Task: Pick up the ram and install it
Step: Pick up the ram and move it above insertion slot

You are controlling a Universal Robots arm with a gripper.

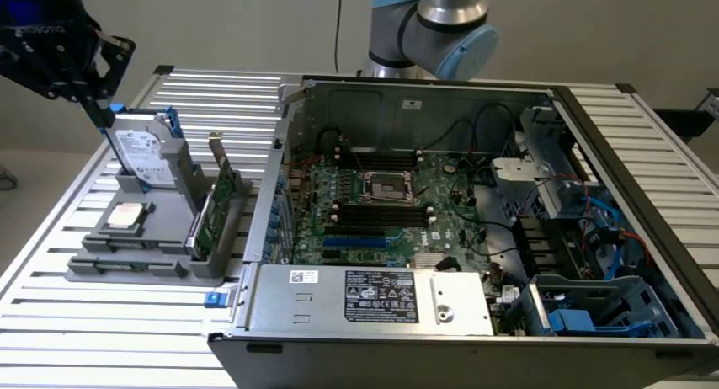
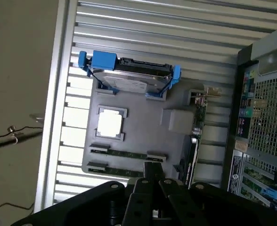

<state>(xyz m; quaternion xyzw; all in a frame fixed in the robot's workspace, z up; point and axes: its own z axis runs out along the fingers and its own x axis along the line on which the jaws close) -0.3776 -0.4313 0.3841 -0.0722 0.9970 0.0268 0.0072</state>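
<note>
The hand [image 1: 101,115] is shut tight and holds nothing. It hangs in the air over the near part of the gray holder [image 1: 157,216], near the ram. The ram [image 2: 124,152] lies in a slot at the near end of that holder, on the worktop [image 1: 101,338], to the exterior view's left of the open computer case [image 1: 371,292]. I think the picking-up step has not begun. It calls for the hand to open and line up with the thin stick.
</note>
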